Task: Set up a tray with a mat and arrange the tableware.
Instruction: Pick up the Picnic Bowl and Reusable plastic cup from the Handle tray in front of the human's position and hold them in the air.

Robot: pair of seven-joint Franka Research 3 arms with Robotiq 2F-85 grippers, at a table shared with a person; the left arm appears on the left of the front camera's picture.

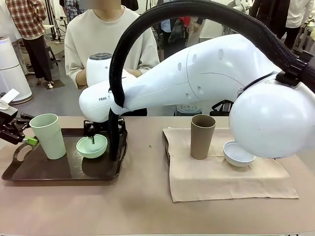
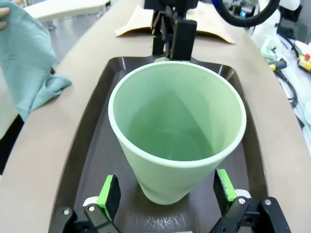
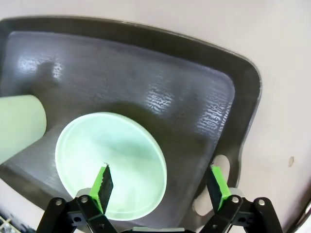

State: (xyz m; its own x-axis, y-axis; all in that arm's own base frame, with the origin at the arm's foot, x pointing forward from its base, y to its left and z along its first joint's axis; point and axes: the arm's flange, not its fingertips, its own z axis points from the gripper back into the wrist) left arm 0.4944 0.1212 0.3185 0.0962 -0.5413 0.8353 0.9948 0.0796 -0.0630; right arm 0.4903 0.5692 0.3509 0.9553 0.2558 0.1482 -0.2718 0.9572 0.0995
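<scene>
Spread right claw [image 3: 159,170] is straddling the mint bowl [image 3: 104,145] rim, while spread left claw [image 2: 166,175] is flanking the upright mint tumbler [image 2: 177,141].

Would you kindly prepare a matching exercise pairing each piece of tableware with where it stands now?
Things:
1. mint green tumbler
2. mint green bowl
3. tan-brown tumbler
4. pale bowl

Places:
A. on the mat, farther from the tray
B. on the tray, just before the open left gripper
C. on the mat, nearer the tray
D. on the tray, under the open right gripper

Pairs: 1-B, 2-D, 3-C, 4-A.
</scene>
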